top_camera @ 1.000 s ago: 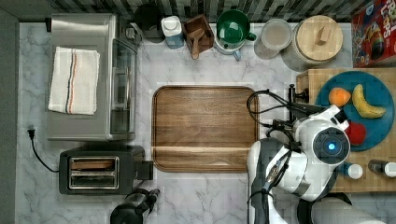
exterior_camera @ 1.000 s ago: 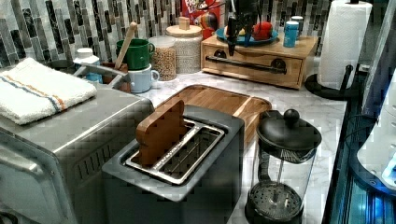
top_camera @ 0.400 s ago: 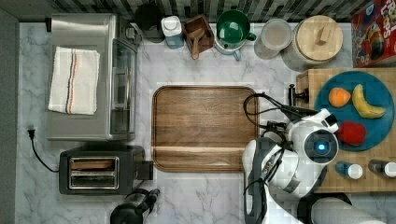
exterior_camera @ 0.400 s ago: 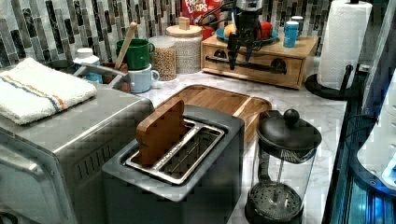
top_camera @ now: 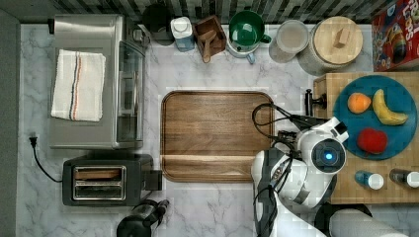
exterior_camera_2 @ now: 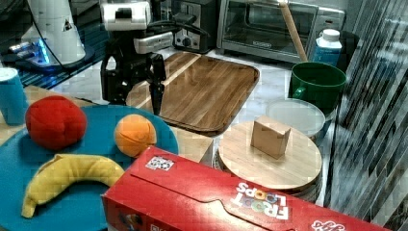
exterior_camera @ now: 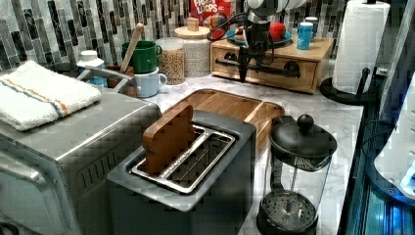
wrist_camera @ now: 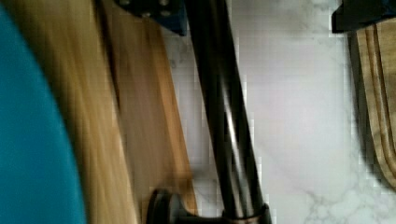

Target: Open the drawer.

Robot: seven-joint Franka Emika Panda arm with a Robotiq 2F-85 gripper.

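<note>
Black bar handle point(exterior_camera: 259, 68) level along drawer point(exterior_camera: 266, 73) front | end effector point(exterior_camera: 243, 73) fingers spread astride it

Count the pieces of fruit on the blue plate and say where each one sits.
3 on the blue plate. In the top view: orange at the plate's upper left, banana at its upper right, red apple below them.

In the top view the arm point(top_camera: 296, 173) hides most of the drawer point(top_camera: 321, 101) front; the wrist view crops its handle point(wrist_camera: 224, 116)
</note>
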